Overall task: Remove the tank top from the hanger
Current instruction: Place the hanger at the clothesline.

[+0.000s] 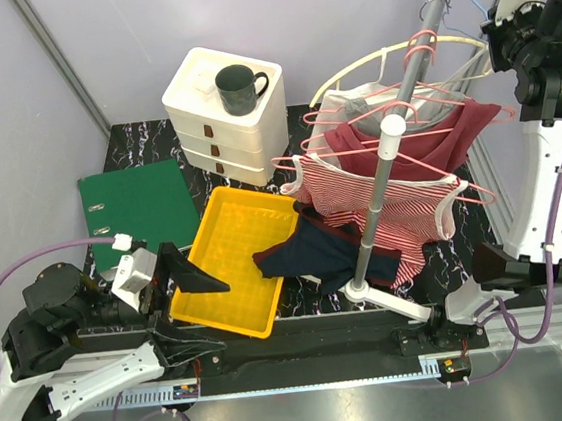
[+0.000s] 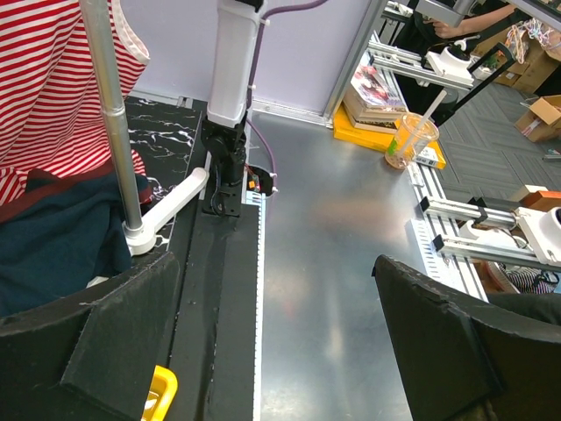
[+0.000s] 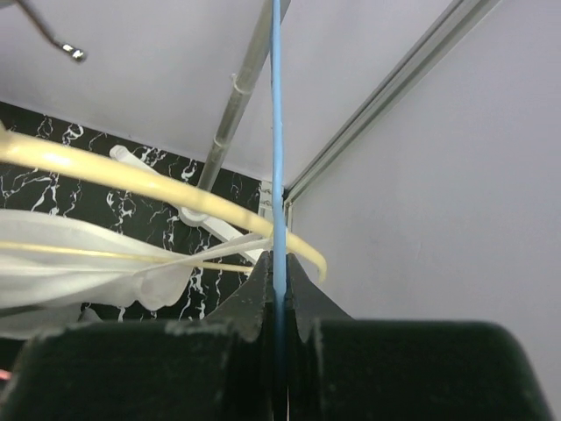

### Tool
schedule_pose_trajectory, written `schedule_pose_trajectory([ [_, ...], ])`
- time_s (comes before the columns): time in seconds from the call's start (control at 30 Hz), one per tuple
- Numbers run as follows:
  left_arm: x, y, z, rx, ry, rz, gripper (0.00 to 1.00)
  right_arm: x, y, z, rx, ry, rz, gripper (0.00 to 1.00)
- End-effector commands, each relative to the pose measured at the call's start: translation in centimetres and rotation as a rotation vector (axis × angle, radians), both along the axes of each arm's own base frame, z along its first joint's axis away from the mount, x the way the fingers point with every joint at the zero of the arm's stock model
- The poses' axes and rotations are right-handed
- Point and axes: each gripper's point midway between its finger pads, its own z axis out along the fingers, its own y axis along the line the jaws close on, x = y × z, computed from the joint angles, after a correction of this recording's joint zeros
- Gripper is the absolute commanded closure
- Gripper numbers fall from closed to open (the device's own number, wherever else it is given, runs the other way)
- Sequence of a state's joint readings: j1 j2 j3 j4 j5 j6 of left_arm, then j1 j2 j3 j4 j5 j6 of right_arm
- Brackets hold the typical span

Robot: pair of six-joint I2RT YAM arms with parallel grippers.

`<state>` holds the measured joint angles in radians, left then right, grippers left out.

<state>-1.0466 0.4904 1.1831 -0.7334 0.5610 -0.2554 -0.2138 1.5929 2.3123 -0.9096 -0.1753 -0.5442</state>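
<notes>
Now the right gripper (image 3: 279, 288) pinches shut on the thin blue hanger (image 3: 277, 132), moving it by the rack; the left gripper (image 2: 272, 342) hangs wide open and empty, free to pull.

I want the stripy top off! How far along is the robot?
Nothing looks done: the red-striped tank top still hangs on its pink hanger. In hand: the right tool pinches a thin blue wire; the left tool sits open. Left: pulling the top free.
</notes>
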Motion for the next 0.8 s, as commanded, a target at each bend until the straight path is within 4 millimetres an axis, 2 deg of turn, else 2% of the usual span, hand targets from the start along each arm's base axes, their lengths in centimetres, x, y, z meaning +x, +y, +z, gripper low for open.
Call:
schedule_pose_trajectory([
  [0.0, -0.2, -0.1, 0.9, -0.04, -0.013, -0.015, 0.01, -1.2, -0.6, 2.1, -0.036, -0.085, -0.042, 1.0],
  [0.27, -0.3, 0.2, 1.0, -0.052, -0.01, -0.005, 0.01, -1.4, -1.3, 0.9, -0.033, -0.078, -0.07, 1.0],
  [0.6, -0.2, 0.0, 0.8, -0.045, -0.003, -0.006, 0.01, -2.2, -2.2, 0.3, -0.052, -0.085, -0.119, 1.0],
  [0.63, -0.2, 0.0, 0.8, -0.045, -0.003, -0.006, 0.01, -2.3, -2.2, 0.3, -0.052, -0.085, -0.121, 0.89],
  [0.7, -0.1, -0.1, 0.8, -0.044, -0.002, -0.001, 0.01, -2.7, -2.4, 0.1, -0.051, -0.084, -0.138, 0.73],
  [0.73, 0.0, -0.1, 0.7, -0.04, 0.0, 0.0, 0.01, -3.2, -2.4, 0.4, -0.052, -0.095, -0.141, 0.61],
  [0.77, 0.0, -0.1, 0.7, -0.041, 0.0, 0.005, 0.01, -3.3, -2.4, 0.0, -0.052, -0.089, -0.147, 0.56],
])
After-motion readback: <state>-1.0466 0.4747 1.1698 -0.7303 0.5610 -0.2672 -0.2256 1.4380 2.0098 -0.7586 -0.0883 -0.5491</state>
